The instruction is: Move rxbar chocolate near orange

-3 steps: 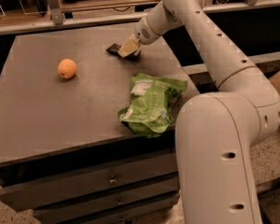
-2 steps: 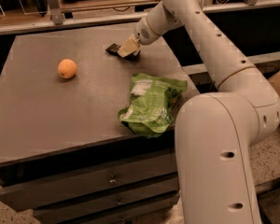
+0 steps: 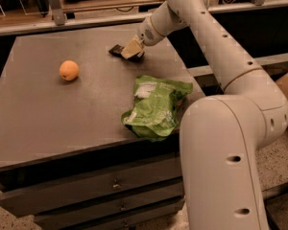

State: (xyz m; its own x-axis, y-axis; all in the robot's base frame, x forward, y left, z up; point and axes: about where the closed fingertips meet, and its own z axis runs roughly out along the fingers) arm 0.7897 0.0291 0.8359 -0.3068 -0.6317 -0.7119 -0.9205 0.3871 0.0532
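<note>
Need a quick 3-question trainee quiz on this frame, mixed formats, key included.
1. True or false: the gripper is down at the rxbar chocolate, on the far side of the table.
2. Fill in: in the camera view, the orange lies to the ___ of the rxbar chocolate.
3. Which thing lies nearest the table's front edge? A) orange B) green snack bag C) rxbar chocolate

Key: 1 true; 2 left; 3 B.
</note>
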